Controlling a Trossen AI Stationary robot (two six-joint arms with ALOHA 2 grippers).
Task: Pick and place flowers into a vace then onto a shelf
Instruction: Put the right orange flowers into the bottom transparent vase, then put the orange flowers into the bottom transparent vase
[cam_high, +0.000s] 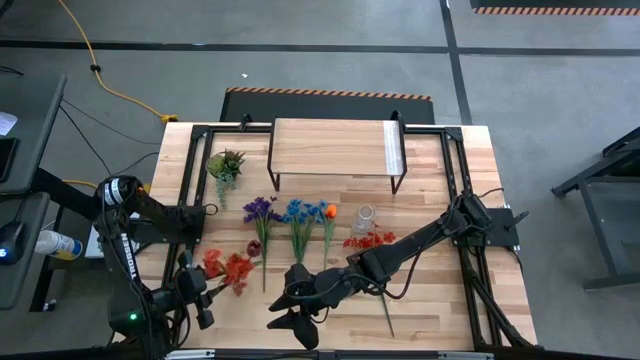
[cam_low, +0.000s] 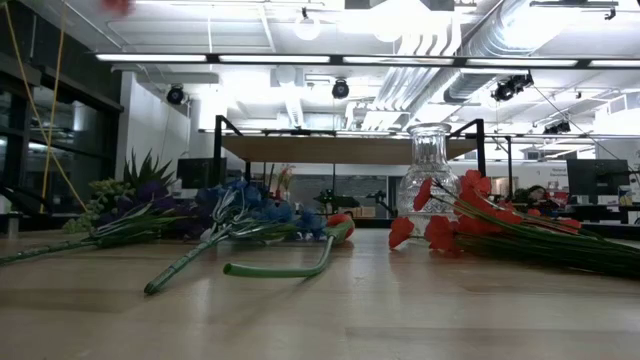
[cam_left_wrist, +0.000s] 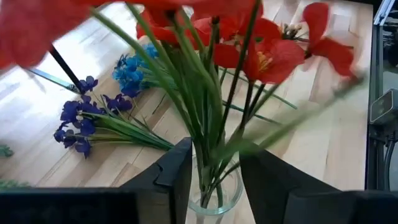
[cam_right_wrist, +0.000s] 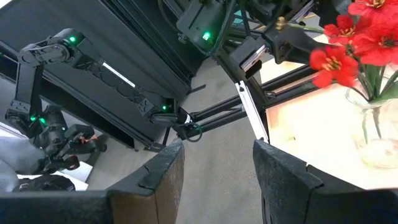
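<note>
A bunch of red flowers (cam_left_wrist: 249, 50) stands with its green stems in a clear glass vase (cam_left_wrist: 214, 202) near the table's front left; the right wrist view shows this vase (cam_right_wrist: 373, 140) upright on the table. My left gripper (cam_left_wrist: 214, 168) is open, one finger on each side of the stems just above the vase mouth, and sits by the red blooms (cam_high: 228, 268). My right gripper (cam_right_wrist: 217, 162) hovers open with nothing between its fingers, near the front edge at the middle (cam_high: 287, 310). The shelf (cam_high: 335, 148) stands at the far side. My left gripper comes at the red flowers' stems (cam_left_wrist: 208, 155) slanting down from the near left, and the stems pass between its open fingers. Whether either finger touches them I cannot tell.
A second, empty glass vase (cam_high: 365, 216) stands mid-table with more red flowers (cam_high: 370, 240) lying beside it. Purple (cam_high: 261, 212), blue (cam_high: 298, 212) and orange (cam_high: 330, 212) flowers lie in a row left of it. A green spiky plant (cam_high: 225, 165) sits at the far left.
</note>
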